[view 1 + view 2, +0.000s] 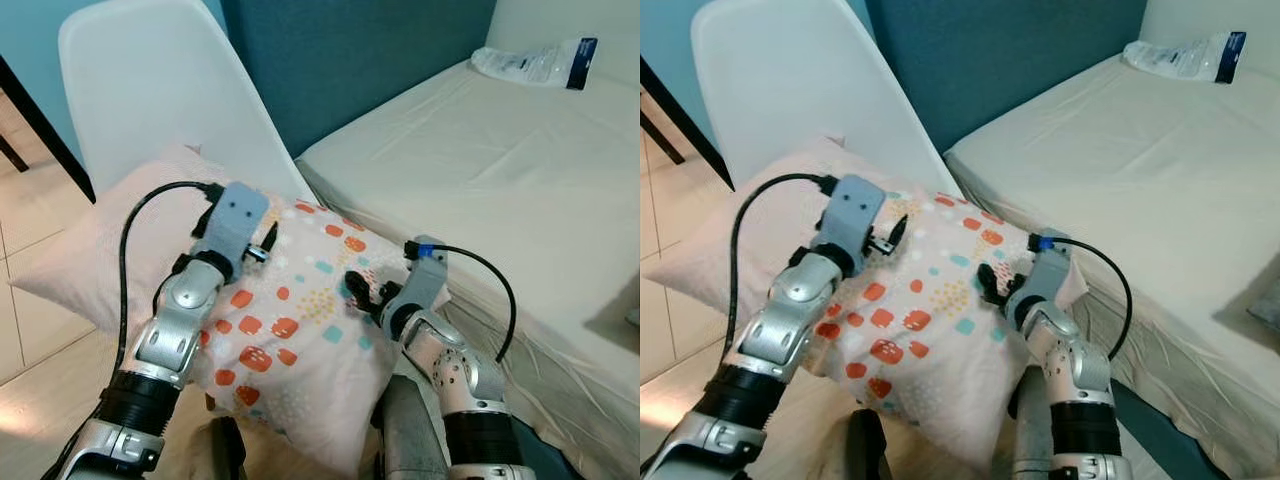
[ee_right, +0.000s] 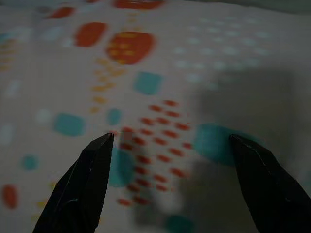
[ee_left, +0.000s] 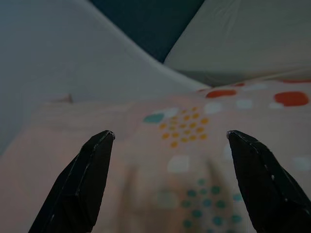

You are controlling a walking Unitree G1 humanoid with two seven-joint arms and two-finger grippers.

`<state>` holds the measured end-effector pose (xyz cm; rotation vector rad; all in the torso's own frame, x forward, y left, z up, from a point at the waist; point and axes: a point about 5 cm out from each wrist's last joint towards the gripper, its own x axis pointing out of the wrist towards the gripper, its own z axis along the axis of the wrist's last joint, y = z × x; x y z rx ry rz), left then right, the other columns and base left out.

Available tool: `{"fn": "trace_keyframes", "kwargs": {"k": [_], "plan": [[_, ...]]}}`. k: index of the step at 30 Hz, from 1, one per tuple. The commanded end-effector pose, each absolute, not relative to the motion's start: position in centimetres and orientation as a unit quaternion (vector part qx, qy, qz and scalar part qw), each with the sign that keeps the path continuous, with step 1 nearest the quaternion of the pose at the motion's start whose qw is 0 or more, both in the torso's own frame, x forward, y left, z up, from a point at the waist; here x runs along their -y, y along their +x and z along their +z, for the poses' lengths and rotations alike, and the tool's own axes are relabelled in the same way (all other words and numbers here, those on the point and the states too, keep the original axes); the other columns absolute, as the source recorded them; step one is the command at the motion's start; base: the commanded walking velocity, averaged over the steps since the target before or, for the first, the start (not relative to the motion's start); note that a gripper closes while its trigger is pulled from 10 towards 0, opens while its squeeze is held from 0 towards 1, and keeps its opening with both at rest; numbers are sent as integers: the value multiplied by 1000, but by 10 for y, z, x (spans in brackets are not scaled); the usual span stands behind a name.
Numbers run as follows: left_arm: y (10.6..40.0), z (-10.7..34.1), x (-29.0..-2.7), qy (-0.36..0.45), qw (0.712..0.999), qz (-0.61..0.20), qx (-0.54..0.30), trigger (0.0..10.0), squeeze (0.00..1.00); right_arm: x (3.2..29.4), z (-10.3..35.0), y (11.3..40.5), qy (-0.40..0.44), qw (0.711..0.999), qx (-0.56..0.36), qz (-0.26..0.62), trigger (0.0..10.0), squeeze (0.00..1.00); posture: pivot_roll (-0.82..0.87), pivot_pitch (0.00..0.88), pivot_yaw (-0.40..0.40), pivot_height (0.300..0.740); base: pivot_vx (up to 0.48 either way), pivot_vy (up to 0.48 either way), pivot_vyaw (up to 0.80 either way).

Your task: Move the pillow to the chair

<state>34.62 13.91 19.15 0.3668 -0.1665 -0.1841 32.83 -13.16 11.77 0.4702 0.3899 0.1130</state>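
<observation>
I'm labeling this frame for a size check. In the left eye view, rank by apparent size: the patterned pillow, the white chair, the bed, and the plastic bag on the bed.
1. Bed, though cut off by the frame.
2. Patterned pillow.
3. White chair; the pillow is nearer and hides the chair's seat.
4. Plastic bag, smallest and farthest.

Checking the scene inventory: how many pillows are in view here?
1. The patterned pillow lies on the white chair beside the bed, under the open left gripper and right gripper. Others may be hidden.
</observation>
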Motion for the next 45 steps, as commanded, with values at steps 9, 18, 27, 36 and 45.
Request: {"fn": "trace_keyframes", "kwargs": {"k": [9,18,27,36,45], "plan": [[331,157,-155,130,991,-41,0,10000,0,119,107,339,309,923,-211,93,10000,0,-81,233,82,571,0,0,0],[325,162,-164,134,991,-24,3,10000,0,106,88,350,308,911,-259,90,10000,0,-46,252,81,571,0,0,0],[320,176,-170,130,991,-5,22,10000,0,99,77,356,267,918,-279,86,10000,0,-25,262,75,571,0,0,0],[315,181,-167,126,992,-6,29,10000,0,94,85,364,274,922,-255,100,0,0,-10,264,68,571,0,0,0],[312,185,-167,121,992,-2,30,10000,0,93,92,370,279,926,-237,96,0,0,-11,273,64,571,0,0,0]]}}
